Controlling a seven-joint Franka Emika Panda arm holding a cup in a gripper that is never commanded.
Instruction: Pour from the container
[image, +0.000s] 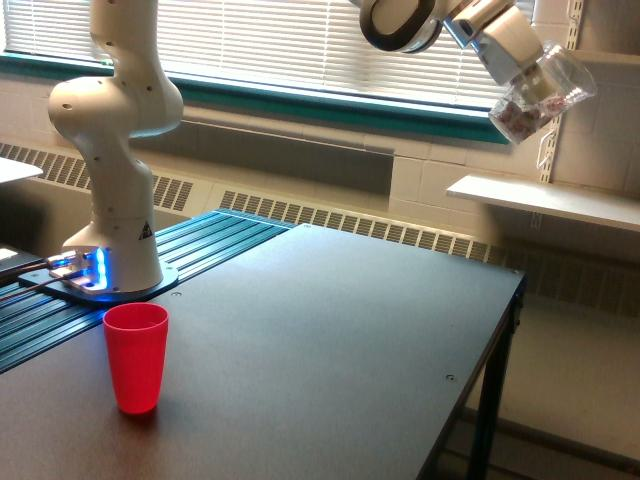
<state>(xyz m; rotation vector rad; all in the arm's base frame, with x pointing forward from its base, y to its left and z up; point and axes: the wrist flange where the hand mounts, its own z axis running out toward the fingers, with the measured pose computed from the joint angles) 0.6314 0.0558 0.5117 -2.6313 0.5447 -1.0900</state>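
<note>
The top edge cuts off the arm (115, 150) above its column and wrist. The hand (515, 55) hides where its fingers meet the clear container (540, 95), so the grip is unclear. The counter (330, 340) runs past the bottom edge.

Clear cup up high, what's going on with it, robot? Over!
Gripper shut on clear cup, tilted, high at the exterior view's right. Reddish and white pieces inside. Red cup upright on table, far off. Nothing between.
</note>
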